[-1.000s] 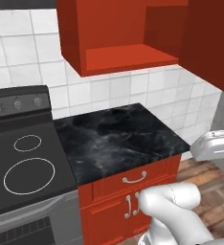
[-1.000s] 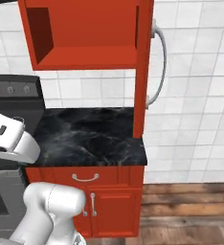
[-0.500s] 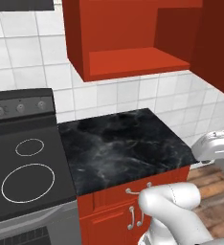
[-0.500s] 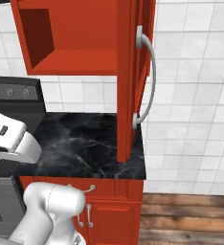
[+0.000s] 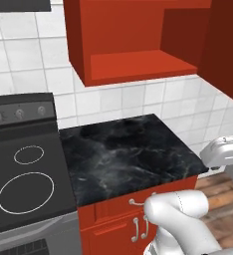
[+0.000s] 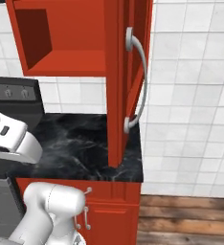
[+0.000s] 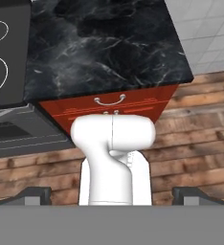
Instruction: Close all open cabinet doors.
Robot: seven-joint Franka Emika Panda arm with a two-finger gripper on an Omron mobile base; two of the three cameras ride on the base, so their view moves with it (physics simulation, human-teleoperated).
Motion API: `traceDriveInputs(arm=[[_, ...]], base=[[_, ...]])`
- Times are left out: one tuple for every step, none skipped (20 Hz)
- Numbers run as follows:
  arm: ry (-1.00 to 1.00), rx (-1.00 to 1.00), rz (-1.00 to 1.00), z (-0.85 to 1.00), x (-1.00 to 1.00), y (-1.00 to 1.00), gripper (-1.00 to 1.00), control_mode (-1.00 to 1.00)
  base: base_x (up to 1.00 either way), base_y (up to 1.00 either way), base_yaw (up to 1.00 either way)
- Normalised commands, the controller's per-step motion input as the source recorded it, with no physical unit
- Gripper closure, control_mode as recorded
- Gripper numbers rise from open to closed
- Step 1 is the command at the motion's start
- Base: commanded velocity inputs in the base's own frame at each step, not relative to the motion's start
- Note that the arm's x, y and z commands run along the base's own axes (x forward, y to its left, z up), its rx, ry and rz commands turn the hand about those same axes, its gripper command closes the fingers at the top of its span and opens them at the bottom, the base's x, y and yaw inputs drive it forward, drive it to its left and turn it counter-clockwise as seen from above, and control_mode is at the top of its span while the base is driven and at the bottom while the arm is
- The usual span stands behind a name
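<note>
The red cabinet door [image 6: 117, 81] stands wide open, swung out from the wall cabinet [image 5: 133, 42] so that in my right base view I see it nearly edge-on, its long curved silver handle [image 6: 139, 79] facing right. In my left base view the same door shows as a dark red slab at the far right, beside the bare cabinet interior and its shelf floor. It hangs over the right part of the black marble tabletop [image 5: 123, 154], beside the stove [image 5: 24, 179].

As I judge it, nothing of the task is done: this door is fully open and I have no contact with it. Whether other doors need closing I cannot tell from here.

My tool [image 7: 111, 195] looks down over the tabletop edge, the red base-cabinet drawer [image 7: 109, 107] and the wooden floor [image 7: 195, 124]. Its two dark fingertips [image 7: 30, 195] sit far apart at the bottom corners of the hand view, so I read the jaws as spread wide, with nothing between them.

What is left is the whole job: raise my arm to the door, get behind its outer face or onto the handle, and swing it shut against the cabinet front.
</note>
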Motion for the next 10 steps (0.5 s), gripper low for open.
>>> traceDriveInputs(arm=[[0.0, 0.0, 0.0, 0.0, 0.0, 0.0, -1.0, 1.0], [0.0, 0.0, 0.0, 0.0, 0.0, 0.0, -1.0, 1.0], [0.0, 0.0, 0.0, 0.0, 0.0, 0.0, -1.0, 1.0], [0.0, 0.0, 0.0, 0.0, 0.0, 0.0, -1.0, 1.0], [0.0, 0.0, 0.0, 0.0, 0.0, 0.0, -1.0, 1.0], [0.0, 0.0, 0.0, 0.0, 0.0, 0.0, -1.0, 1.0], [0.0, 0.0, 0.0, 0.0, 0.0, 0.0, -1.0, 1.0], [0.0, 0.0, 0.0, 0.0, 0.0, 0.0, -1.0, 1.0], [0.0, 0.0, 0.0, 0.0, 0.0, 0.0, -1.0, 1.0], [0.0, 0.0, 0.0, 0.0, 0.0, 0.0, -1.0, 1.0]], base=[[0.0, -0.28, -0.06], [0.08, -0.34, -0.09], [0.13, -0.3, -0.09], [0.16, -0.29, -0.09], [0.17, -0.26, -0.08], [0.09, -0.25, -0.07], [0.05, -0.26, -0.09], [0.08, -0.17, -0.12], [0.09, -0.16, -0.12], [0.11, -0.18, -0.12]])
